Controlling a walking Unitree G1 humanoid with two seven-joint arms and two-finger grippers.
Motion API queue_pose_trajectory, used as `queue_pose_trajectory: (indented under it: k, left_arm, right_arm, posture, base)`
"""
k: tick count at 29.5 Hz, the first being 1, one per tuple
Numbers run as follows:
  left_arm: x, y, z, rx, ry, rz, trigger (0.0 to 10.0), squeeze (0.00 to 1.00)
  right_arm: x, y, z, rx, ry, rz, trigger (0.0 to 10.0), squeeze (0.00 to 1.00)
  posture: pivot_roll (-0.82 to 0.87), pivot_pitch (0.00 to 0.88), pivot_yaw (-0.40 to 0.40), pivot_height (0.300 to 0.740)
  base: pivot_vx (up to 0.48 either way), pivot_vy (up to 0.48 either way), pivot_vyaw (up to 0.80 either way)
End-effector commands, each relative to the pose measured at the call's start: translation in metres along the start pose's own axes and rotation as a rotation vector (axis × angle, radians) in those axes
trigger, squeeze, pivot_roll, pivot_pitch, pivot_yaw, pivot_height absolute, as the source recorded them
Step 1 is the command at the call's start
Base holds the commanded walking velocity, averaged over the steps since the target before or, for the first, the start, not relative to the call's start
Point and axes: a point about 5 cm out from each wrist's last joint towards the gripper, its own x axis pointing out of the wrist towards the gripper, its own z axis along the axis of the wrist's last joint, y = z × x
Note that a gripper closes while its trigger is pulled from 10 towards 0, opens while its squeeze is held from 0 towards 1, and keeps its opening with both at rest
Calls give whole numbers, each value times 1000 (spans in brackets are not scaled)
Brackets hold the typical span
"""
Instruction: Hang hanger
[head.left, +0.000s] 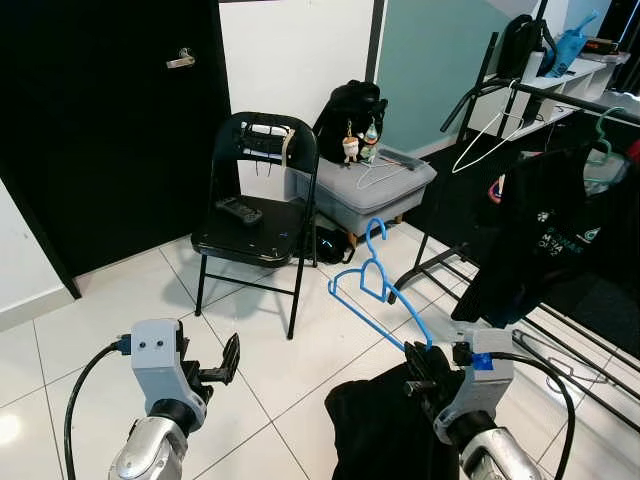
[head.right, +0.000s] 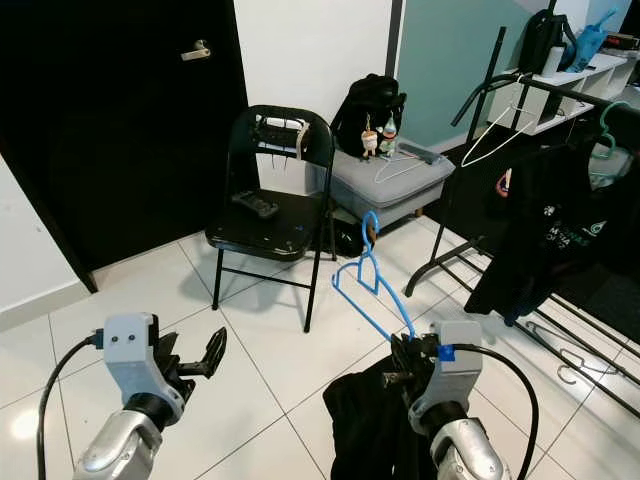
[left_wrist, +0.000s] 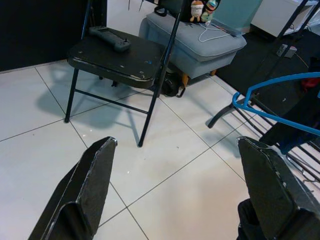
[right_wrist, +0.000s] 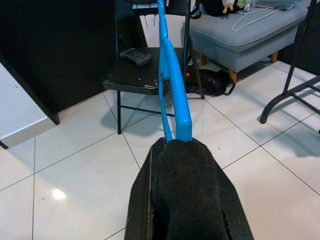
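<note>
Blue plastic of the hanger (head.left: 372, 283) was clamped at one end in the right gripper (head.left: 424, 367), that end hidden among the fingers and black cloth (head.left: 380, 425). Its long axis rose away from the robot over the floor, hook uppermost, toward the black chair (head.left: 255, 215). The left gripper (head.left: 226, 362) was held released, fingers spread.
</note>
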Motion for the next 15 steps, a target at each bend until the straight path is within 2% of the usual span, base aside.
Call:
queue_pose_trajectory:
  k: [1,15]
  left_arm:
    - [-3,3,-3,-7,19,12,10000,0]
    - [-4,4,-2,-4,21,11,10000,0]
  right_arm:
    - [-2,1,10,-5,-41,6,10000,0]
    - [-2,2,10,0,-44,5,10000,0]
  posture:
    - [-67,0,-20,740]
    - [-70,0,-13,740]
  base:
    - [0,0,0]
    - [0,0,0]
